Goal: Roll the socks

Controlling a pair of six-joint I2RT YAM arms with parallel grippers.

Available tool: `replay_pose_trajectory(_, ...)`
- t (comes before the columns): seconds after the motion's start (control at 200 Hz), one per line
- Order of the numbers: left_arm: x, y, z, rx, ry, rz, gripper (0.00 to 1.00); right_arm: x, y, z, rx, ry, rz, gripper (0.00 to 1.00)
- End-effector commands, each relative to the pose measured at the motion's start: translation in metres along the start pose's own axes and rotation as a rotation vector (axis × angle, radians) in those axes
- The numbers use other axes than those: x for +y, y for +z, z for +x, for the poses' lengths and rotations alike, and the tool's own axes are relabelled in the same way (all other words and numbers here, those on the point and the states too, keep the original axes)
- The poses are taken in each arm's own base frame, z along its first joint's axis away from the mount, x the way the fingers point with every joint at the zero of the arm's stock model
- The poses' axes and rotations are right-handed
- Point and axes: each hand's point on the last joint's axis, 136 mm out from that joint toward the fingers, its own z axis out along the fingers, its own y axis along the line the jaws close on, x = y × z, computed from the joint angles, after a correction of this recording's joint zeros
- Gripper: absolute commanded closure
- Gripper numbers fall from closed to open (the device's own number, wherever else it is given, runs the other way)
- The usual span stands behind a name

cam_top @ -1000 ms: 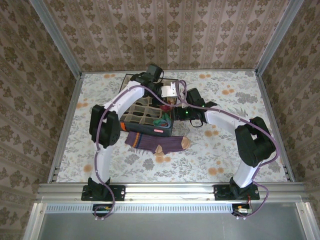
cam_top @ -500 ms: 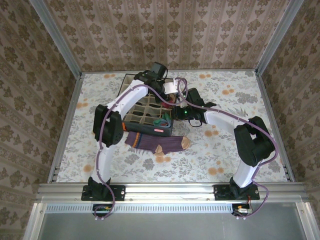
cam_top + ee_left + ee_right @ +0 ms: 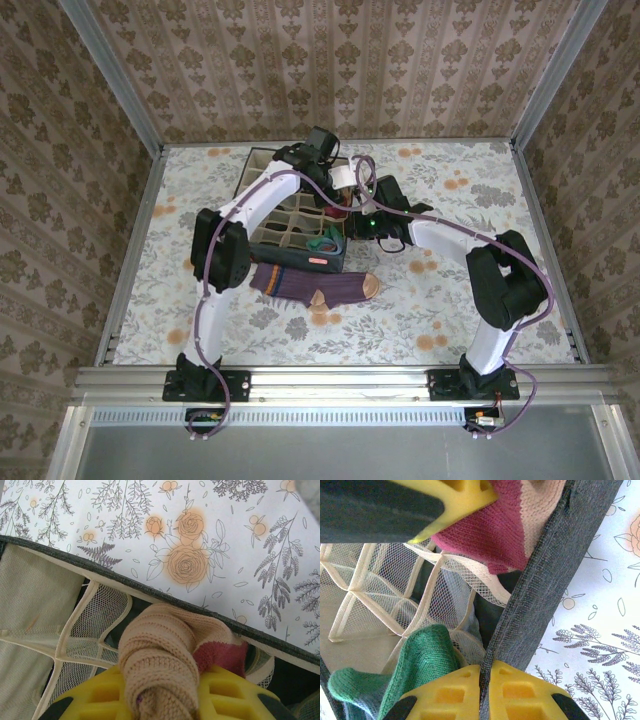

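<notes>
Floral-printed counter [image 3: 450, 290] under everything. On its far middle, a dark grey fabric box with cream mesh grid compartments [image 3: 295, 257], the white left arm [image 3: 255, 195] and white right arm [image 3: 450, 235] both bent toward its far right corner in the overhead view. Just in front of the box's near wall, flat and unrolled on the counter, a purple knit sock with tan toe and heel [image 3: 310, 287], cuff to the left, toe to the right, touched by neither arm. From the left wrist, a rolled peach knit sock with a maroon patch [image 3: 160, 665], held over a mesh compartment just inside the box's dark rim, pinched tight between the yellow left fingers [image 3: 95, 700], closed down to the thickness of the roll; resting in the compartment or above it, impossible to tell. From the right wrist, a green knit sock with a small blue-grey part, tucked into a mesh compartment against the right wall, nearer than the peach one. Yellow right fingers [image 3: 520, 695] closed on that grey wall, one pad inside the box, one outside, fabric edge clamped between them.
</notes>
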Motion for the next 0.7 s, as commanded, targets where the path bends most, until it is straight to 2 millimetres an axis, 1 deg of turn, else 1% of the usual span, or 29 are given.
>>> replay_pose_trajectory(0.0, 0.008, 0.028, 0.036, 0.111, -0.117, -0.015, 1.0, -0.014, 0.02, 0.035, 0.113, -0.021, 0.044, 0.98)
replay_pose_trajectory(0.105, 0.023, 0.02, 0.043, 0.088, -0.187, -0.029, 1.0, -0.015, 0.022, 0.037, 0.119, -0.021, 0.044, 0.99)
replay_pose_trajectory(0.19, 0.03, 0.013, 0.045, 0.062, -0.228, -0.031, 1.0, -0.016, 0.023, 0.037, 0.123, -0.021, 0.046, 0.99)
replay_pose_trajectory(0.265, 0.031, 0.009, 0.046, 0.055, -0.233, -0.039, 1.0, -0.016, 0.024, 0.037, 0.125, -0.021, 0.043, 0.99)
replay_pose_trajectory(0.365, 0.022, 0.011, 0.044, 0.085, -0.18, -0.039, 1.0, -0.013, 0.026, 0.036, 0.12, -0.022, 0.025, 0.99)
replay_pose_trajectory(0.46, 0.008, 0.02, 0.044, 0.139, -0.113, -0.026, 1.0, -0.01, 0.028, 0.034, 0.113, -0.014, 0.002, 1.0)
replay_pose_trajectory(0.545, -0.003, 0.03, 0.044, 0.17, -0.091, -0.002, 1.0, -0.009, 0.029, 0.034, 0.109, -0.008, -0.016, 1.0)
replay_pose_trajectory(0.695, -0.011, 0.047, 0.047, 0.226, -0.08, 0.018, 1.0, -0.009, 0.032, 0.037, 0.123, -0.004, -0.037, 1.0)
